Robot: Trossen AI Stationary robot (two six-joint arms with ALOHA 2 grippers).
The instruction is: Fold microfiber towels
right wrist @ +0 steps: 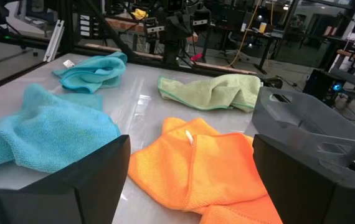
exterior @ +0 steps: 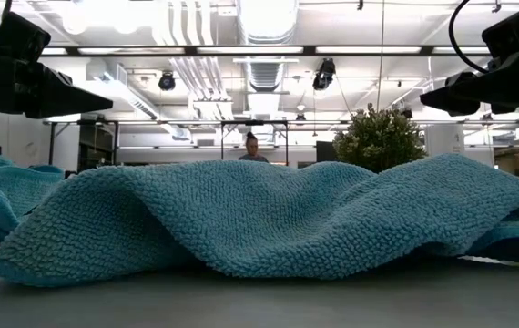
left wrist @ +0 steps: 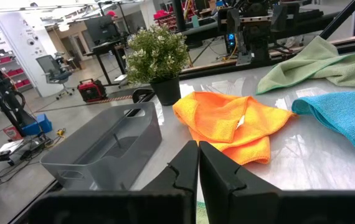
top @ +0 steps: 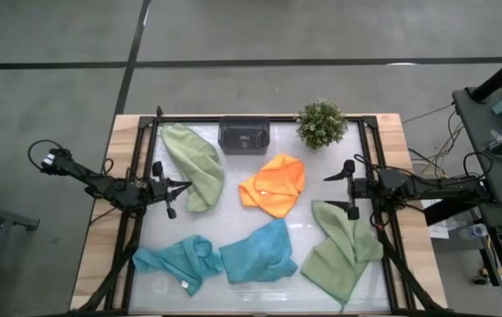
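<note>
The left gripper (top: 183, 185) hovers at the left edge of the surface (top: 233, 216), its fingers pressed together and holding nothing, as the left wrist view shows; it looks parked, waiting for work to begin. Just beside it, toward the far left, lies a sage green towel (top: 193, 164), long and loosely rumpled. On the near left sits a crumpled teal towel (top: 176, 261), bunched into folds. Next to it, near the middle, lies a second teal towel (top: 260, 254), spread wider but wavy; in the low view it fills most of the frame. Farther back in the middle rests the orange towel (top: 275, 185), partly doubled over itself. Behind it, at the far edge, stands a dark grey tray (top: 245, 135), and to its right a small potted plant (top: 321, 124). On the near right lies the other sage green towel (top: 343, 246), draped in an uneven heap. The right gripper (top: 336, 194) hovers over the far end of this towel, fingers spread wide and empty, probably readied to take a corner.

None of the five towels looks folded, so the task seems to be at its start. The two teal towels lie edge to edge and the others lie apart, so each can be reached freely. The tray and plant stand close behind the orange towel and could crowd a fold made there.
</note>
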